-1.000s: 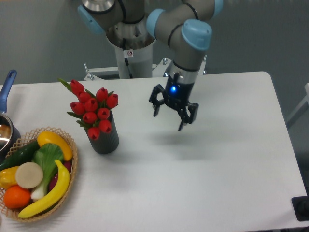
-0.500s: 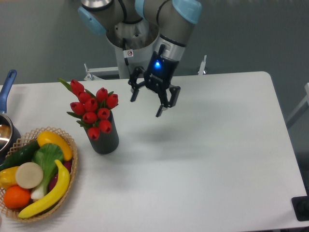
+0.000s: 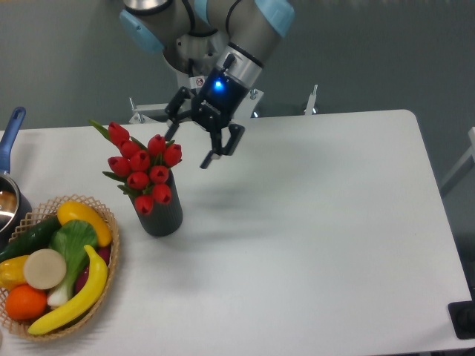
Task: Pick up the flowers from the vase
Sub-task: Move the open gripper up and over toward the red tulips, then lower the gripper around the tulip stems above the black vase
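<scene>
A bunch of red tulip flowers [image 3: 143, 169] with green leaves stands in the matte black vase [image 3: 160, 214] on the left part of the white table. My gripper [image 3: 188, 145] hangs open just to the right of the flower heads, slightly above them, tilted, with nothing between its fingers. One fingertip [image 3: 170, 136] is close to the topmost right buds; I cannot tell whether it touches them.
A wicker basket [image 3: 113, 256] of fruit and vegetables sits at the front left, close to the vase. A pot with a blue handle [image 3: 12, 130] stands at the left edge. The arm's base [image 3: 200, 89] rises behind the table.
The gripper has swept left and slightly up across the table, from the middle to beside the flower heads, staying open. Flowers and vase have not moved.
</scene>
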